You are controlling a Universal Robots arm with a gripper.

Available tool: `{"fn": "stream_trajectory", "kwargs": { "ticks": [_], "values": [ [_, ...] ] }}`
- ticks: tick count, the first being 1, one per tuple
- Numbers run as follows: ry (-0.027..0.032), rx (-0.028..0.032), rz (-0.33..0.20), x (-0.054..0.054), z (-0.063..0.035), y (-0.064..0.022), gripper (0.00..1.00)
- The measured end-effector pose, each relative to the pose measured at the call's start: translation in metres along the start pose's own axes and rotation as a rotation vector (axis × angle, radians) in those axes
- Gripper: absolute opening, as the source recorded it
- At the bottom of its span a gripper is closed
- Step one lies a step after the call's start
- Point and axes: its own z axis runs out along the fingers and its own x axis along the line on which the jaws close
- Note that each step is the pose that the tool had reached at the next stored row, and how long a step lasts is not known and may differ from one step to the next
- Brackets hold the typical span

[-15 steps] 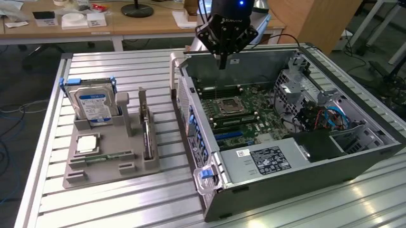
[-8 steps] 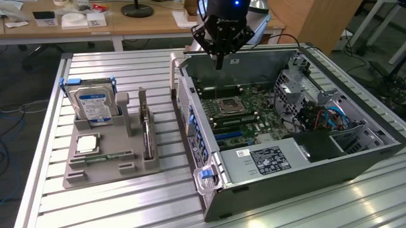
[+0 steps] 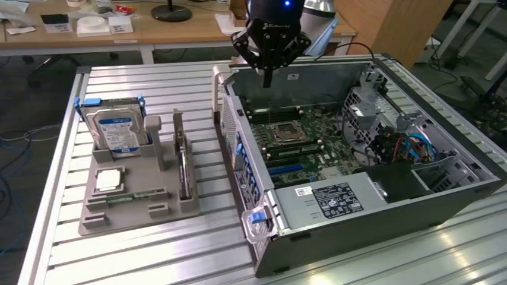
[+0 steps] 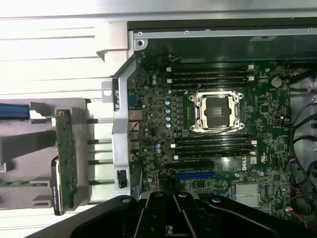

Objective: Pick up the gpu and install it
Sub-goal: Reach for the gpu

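Though clamped closed on nothing, well placed: gripper point(image 3: 268, 82) hanging over the inside of the case point(image 3: 396, 228), above the mainboard point(image 4: 270, 144). No load lifted yet.

Standing on edge in the grey holder point(image 3: 130, 208), on the flank nearest the case: gpu point(image 3: 184, 166), green card upright, well apart from the gripper and untouched (boxy drive point(image 3: 119, 132) at the holder's far corner, not to be mistaken for it). Holder toward the table point(image 3: 142, 255) edge at the exterior view's left, case across the rest.

Judged best for the pick: spread wide before descending, line up along the card's long top edge, close across its thin faces away from the dark components, then draw straight up out of the holder without twisting. Probably light and stiff, and easily tilted if gripped off centre.

Room for moving: tight at table level. Just a narrow strip of slats between holder and case wall, and a holder post near the card's other flank. Open air above both, so best crossed up and over. Inside the case, bare mainboard around the blue slot point(image 4: 196, 175), but cables point(image 3: 408, 148) crowding the side at the exterior view's right.
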Motion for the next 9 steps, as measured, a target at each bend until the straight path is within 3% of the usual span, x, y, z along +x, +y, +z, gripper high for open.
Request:
{"fn": "stream_trajectory", "kwargs": {
  "ticks": [9],
  "values": [
    [0.0, 0.0, 0.0, 0.021, -0.0005, -0.0014, 0.11]
  ]
}}
